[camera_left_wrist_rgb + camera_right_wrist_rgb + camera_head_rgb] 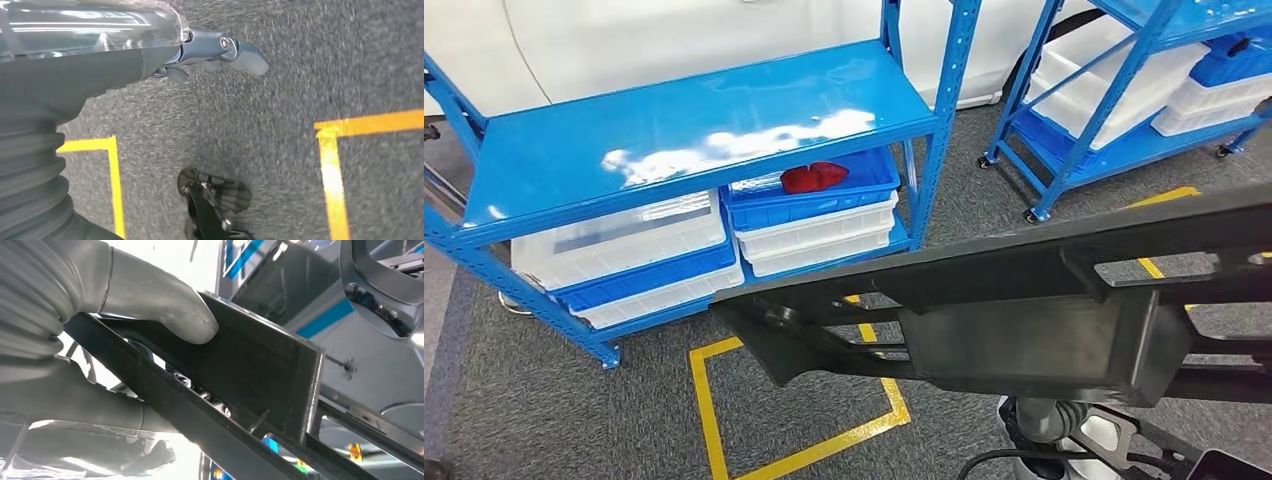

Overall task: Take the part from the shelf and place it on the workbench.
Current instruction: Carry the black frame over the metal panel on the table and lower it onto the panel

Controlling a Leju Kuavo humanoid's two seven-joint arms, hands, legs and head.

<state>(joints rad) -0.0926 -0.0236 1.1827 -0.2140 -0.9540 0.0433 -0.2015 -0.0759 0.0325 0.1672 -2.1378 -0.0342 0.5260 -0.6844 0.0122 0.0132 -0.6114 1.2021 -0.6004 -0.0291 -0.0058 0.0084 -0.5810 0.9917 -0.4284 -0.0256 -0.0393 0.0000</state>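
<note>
A long black plastic part (1024,330) with a boxy middle and ribbed arms stretches across the foreground of the head view, in front of the blue shelf (694,130). My right hand (125,315) grips this part (260,365), with the thumb pressed on its flat dark face and the other fingers underneath. My left hand (210,52) hangs over the grey carpet and holds nothing, its fingers stretched out.
A red object (814,177) lies in a blue bin (824,205) on the shelf's lower level, beside stacked white and blue bins. A second blue shelf (1114,110) with white bins stands at the right. Yellow tape (704,400) marks a square on the carpet.
</note>
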